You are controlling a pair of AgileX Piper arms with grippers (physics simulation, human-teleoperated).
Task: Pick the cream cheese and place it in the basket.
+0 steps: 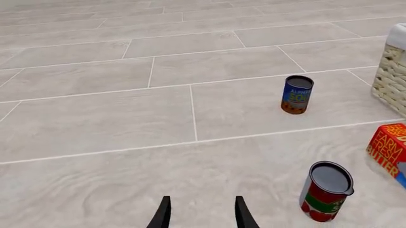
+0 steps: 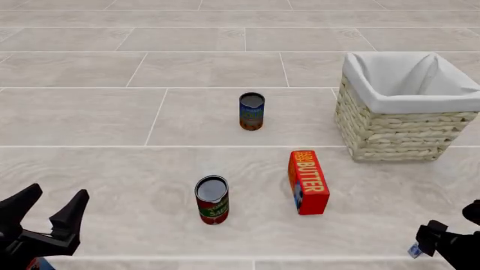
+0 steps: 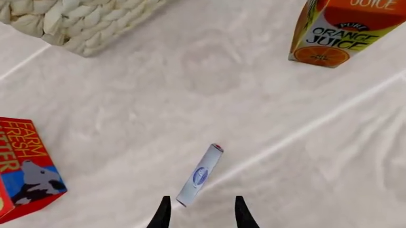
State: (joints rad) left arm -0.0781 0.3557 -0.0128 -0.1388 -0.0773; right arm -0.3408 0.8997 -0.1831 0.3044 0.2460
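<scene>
Two sets of fingers gape empty: the right gripper (image 3: 199, 213) lines up on the cream cheese (image 3: 199, 175) for a grasp; the left gripper (image 2: 46, 211) idles, basket (image 2: 397, 135) far off.

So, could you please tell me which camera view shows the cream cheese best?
The right wrist view: the cream cheese lies whole on the floor just ahead of the open right gripper, blue mark visible. The front view shows only a sliver at the bottom edge beside that gripper. The left wrist view does not show it.
</scene>
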